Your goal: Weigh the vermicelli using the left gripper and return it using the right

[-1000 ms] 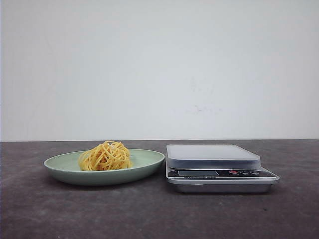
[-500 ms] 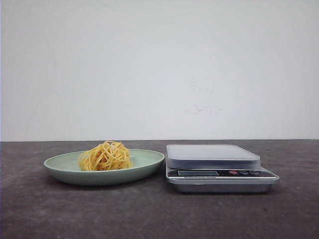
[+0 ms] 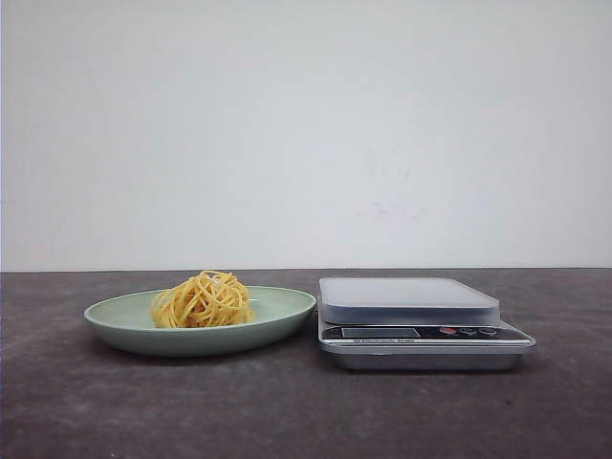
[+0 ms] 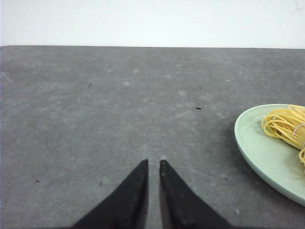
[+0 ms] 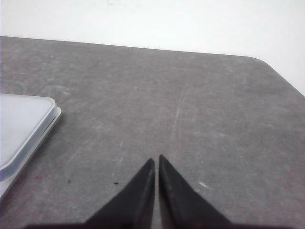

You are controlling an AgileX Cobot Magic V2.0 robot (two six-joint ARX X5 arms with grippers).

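Left gripper (image 4: 153,163): black fingers nearly together, nothing between. Right gripper (image 5: 156,160): fingers closed, empty.

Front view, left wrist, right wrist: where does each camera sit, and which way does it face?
Front view: low, facing forward over the table at the vermicelli on the plate and the scale; no arm shows.
Left wrist: above the left gripper, nearly shut; shares plate and vermicelli with the front view.
Right wrist: above the right gripper, nearly shut; shares the scale.

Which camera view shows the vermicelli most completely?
The front view: the whole vermicelli clump sits on the green plate. The left wrist view catches only part of it, cut off by the picture's edge. The right wrist view shows none, only the scale.
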